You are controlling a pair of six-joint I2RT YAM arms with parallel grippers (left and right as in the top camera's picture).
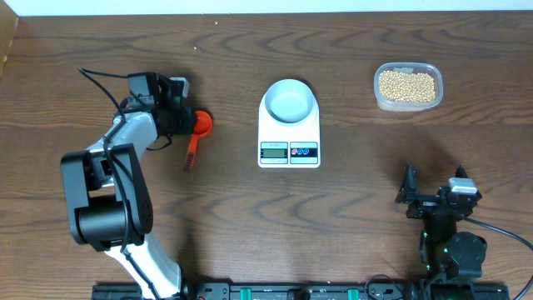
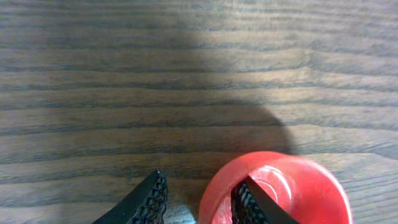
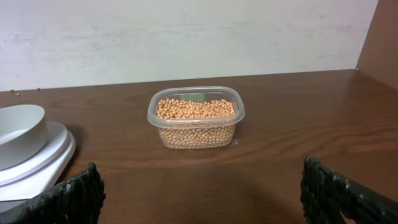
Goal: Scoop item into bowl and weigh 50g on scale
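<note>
The white bowl (image 1: 289,102) sits empty on the white scale (image 1: 289,152) at the table's middle. The tan beans (image 1: 407,86) fill a clear plastic tub (image 1: 380,98) at the back right. A red scoop (image 1: 201,123) lies left of the scale, its handle pointing toward the front. My left gripper (image 1: 185,123) is closing at the scoop's cup. In the left wrist view one finger is inside the red cup (image 2: 298,186) and the other outside it, the gripper (image 2: 202,199) straddling the rim. My right gripper (image 1: 433,190) is open and empty at the front right, facing the beans (image 3: 196,109).
In the right wrist view the bowl (image 3: 18,127) and scale (image 3: 37,158) show at the left edge and the tub (image 3: 196,140) ahead. A pale wall runs behind the table's back edge. Bare wood lies between my right gripper (image 3: 199,193) and the tub.
</note>
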